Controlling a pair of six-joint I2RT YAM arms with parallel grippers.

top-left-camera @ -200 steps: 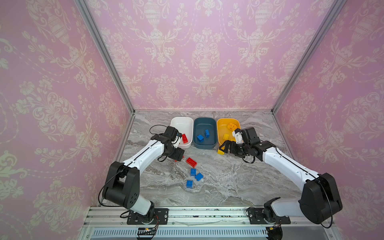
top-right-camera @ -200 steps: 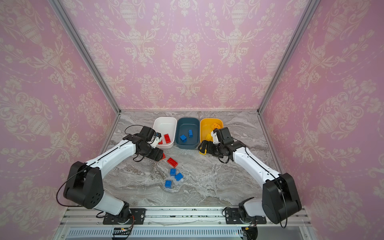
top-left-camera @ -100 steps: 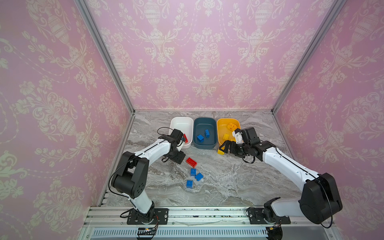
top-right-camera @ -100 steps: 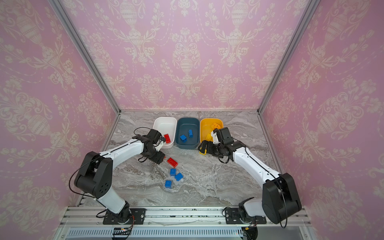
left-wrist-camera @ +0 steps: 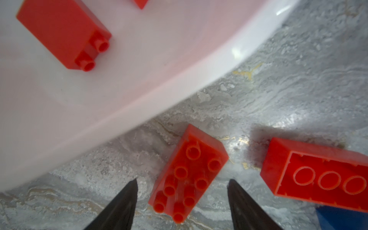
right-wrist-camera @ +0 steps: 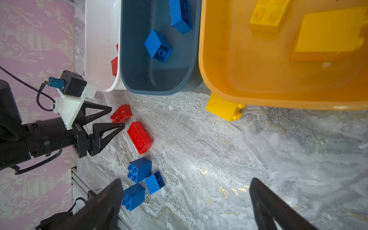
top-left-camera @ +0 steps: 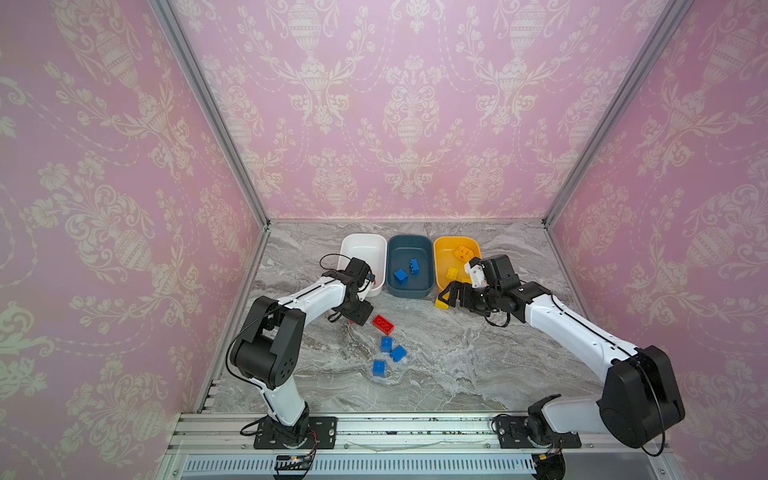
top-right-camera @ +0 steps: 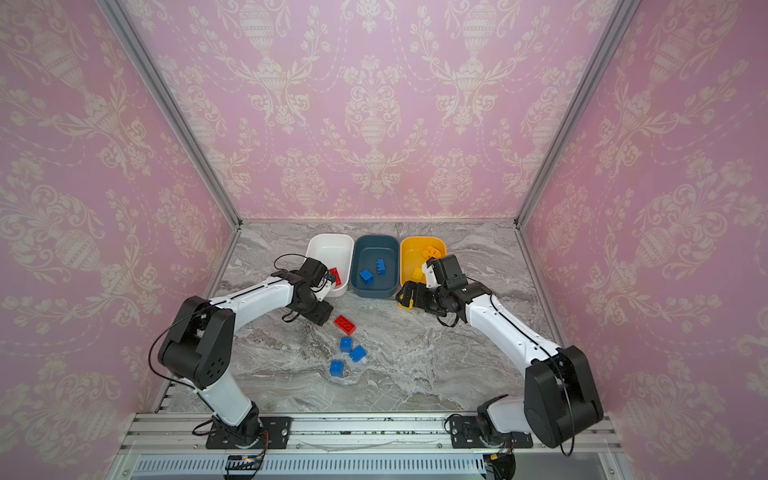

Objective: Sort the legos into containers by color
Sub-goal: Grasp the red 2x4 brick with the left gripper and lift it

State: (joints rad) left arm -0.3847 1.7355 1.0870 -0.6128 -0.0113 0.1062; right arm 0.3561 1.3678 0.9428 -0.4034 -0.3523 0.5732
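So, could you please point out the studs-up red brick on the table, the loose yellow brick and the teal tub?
studs-up red brick (left-wrist-camera: 189,175): left wrist view, studded top.
loose yellow brick (right-wrist-camera: 221,106): right wrist view, smooth side.
teal tub (top-left-camera: 409,251): a top view, bare floor.

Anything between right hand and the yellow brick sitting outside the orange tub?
No. In the right wrist view only bare grey marble tabletop separates the open right hand from the yellow studded plastic brick beside the orange plastic tub.

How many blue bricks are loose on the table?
3, bunched together on the table: far blue brick, right blue brick, near blue brick. Another may be hidden.
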